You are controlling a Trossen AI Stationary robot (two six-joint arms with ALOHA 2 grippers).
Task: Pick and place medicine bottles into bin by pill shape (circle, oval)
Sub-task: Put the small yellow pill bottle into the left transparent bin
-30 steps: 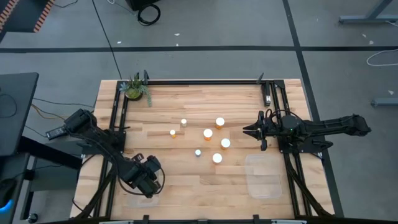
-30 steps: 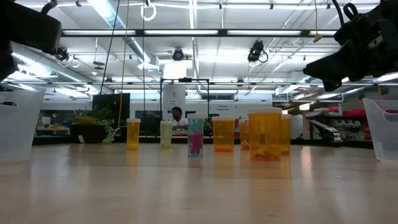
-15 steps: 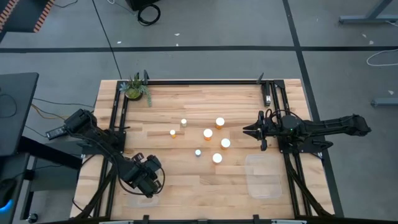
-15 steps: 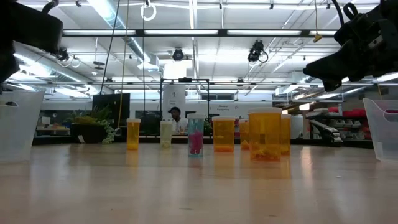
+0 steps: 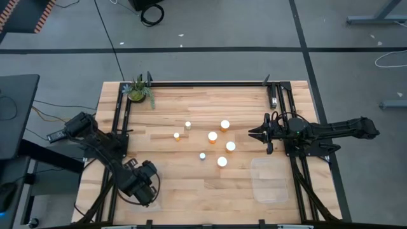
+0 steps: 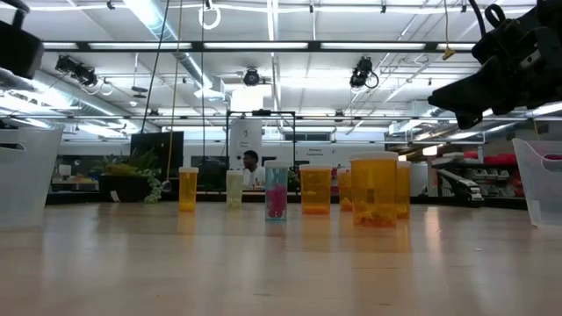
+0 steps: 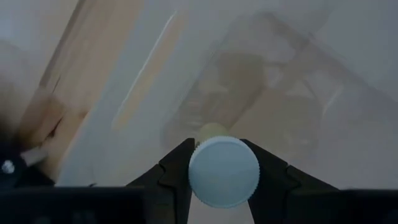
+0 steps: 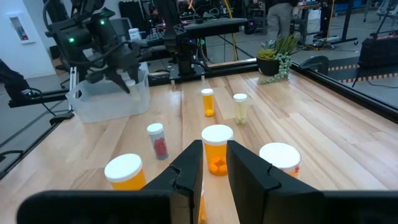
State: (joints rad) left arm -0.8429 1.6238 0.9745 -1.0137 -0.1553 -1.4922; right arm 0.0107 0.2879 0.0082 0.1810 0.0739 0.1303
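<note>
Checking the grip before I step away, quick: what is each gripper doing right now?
Left gripper: closed on a white-capped bottle, over the clear bin.
Right gripper: empty, fingers slightly apart, above the table beside the standing bottles.

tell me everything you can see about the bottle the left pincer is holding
The bottle shows mainly its round white cap, ribbed at the edge, facing the wrist camera; a little pale yellowish body peeks out behind it. The left pincer clamps the cap from both sides. It hangs over the clear plastic bin at the table's near-left corner, not touching it.
</note>
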